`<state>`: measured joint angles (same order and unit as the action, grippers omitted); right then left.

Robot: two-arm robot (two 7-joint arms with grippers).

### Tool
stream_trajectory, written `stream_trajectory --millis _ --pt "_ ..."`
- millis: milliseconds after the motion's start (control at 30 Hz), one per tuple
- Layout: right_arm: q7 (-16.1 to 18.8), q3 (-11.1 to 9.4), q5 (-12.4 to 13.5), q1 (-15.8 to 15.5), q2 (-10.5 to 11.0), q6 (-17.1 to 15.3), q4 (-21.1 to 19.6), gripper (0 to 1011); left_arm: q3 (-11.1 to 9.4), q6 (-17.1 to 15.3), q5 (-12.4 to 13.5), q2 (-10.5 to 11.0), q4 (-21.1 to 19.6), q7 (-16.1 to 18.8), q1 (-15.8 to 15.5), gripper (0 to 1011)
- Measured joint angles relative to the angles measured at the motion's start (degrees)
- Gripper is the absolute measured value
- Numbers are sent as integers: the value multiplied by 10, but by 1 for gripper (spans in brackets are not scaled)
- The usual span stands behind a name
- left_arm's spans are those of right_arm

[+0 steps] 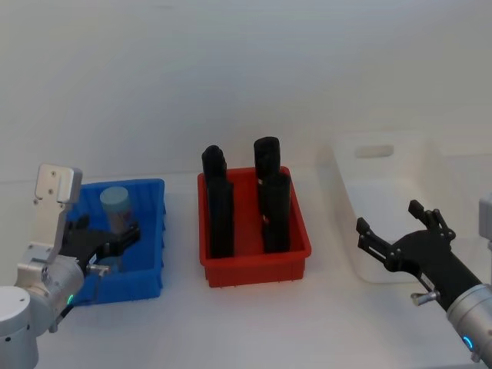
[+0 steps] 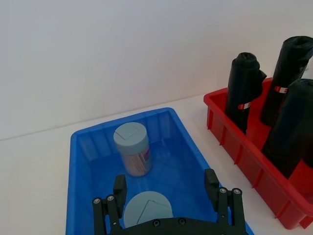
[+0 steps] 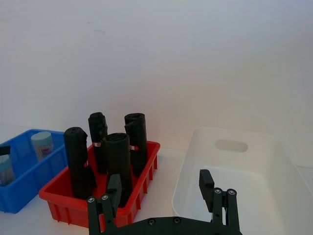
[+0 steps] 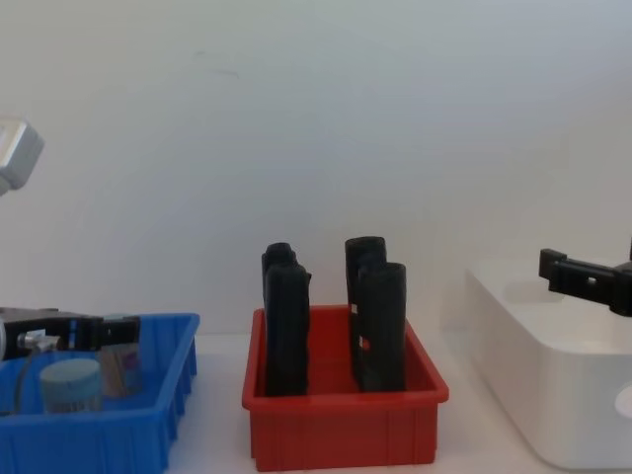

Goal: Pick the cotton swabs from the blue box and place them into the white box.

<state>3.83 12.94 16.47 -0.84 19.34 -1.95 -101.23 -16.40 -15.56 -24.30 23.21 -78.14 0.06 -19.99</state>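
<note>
we see the left gripper (image 2: 165, 187) low over the blue box (image 2: 98, 132) at the robot's left, jaws spread wide and holding nothing. its fingers (image 2: 120, 188) stand on either side of the near swab tub (image 2: 146, 208), which sits upright on the box floor with its pale blue-grey lid facing up. we can't tell whether a finger touches the tub. in the chest view the gripper hangs just above that lid. the far swab tub (image 2: 132, 147) stands upright toward the back wall of the same box, apart from the near one, with its coloured label band showing. so both tubs are in the blue box. the red bin (image 1: 254, 269) sits between the blue box and the white box (image 1: 369, 184), apart from both, and four black rolls (image 1: 221, 207) stand upright in it. the right gripper (image 1: 390, 219) is at the front left part of the white box, jaws wide apart and empty. in the chest view it hangs above the box rim without touching it.
</note>
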Motion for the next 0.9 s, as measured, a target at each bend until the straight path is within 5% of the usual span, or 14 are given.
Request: stream_trajectory --millis 900 --pt "0 0 0 0 0 0 0 1001 12 -12 8 3 44 -23 -8 1003"
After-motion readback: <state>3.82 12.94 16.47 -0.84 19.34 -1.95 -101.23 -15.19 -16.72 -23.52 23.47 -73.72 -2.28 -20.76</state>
